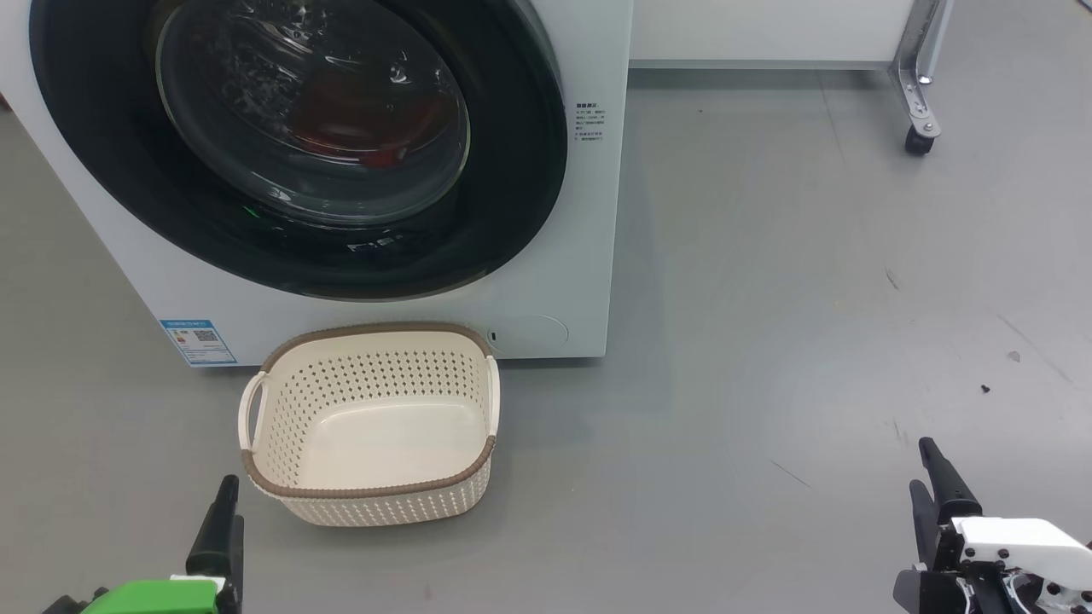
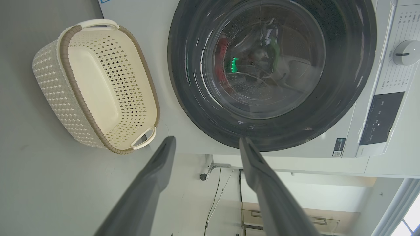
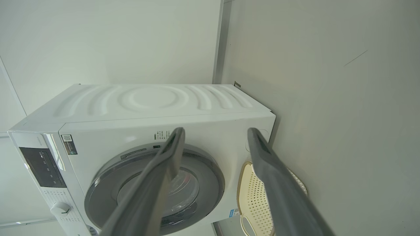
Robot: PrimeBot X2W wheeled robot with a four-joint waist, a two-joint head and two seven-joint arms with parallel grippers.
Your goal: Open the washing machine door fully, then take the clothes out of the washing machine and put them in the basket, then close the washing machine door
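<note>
Left wrist view, rolled sideways: left gripper [image 2: 206, 141], two long dark fingers spread wide, released, nothing between them, clear of everything. Past the tips is the big white boxy front-loading washing machine [image 2: 328, 149]. Its large round door [image 2: 356, 82], glossy black rim with a bulging clear glass centre, sits closed flush on the front. Bright red fabric clothes [image 2: 221, 62] show blurred through the glass, inside the drum. Dark rectangular control panel [image 2: 380, 118] and round white knob [image 2: 406, 52] at the right edge. Small cream perforated plastic basket [image 2: 54, 85], brown woven-look rim and two side handles, stands on the smooth grey floor [image 2: 39, 183] just beside the machine front, bare cream bottom showing

Right wrist view: right gripper [image 3: 216, 131], fingers parted wide too, grasping nothing, well apart from the machine. Machine seen at an angle with a ribbed white panel, door closed. Basket partly hidden behind one finger, near the machine's lower front corner

Head view: door closed, red clothes dim behind the glass. Small blue label sticker [image 1: 198, 341] low on the machine front. Basket upright on the floor below the door; cannot tell if its back rim touches the machine. Left gripper at lower left, near the basket's corner, not touching. Right gripper at lower right, well apart from the basket. Grey metal leg [image 1: 917, 85] on a black caster at upper right
</note>
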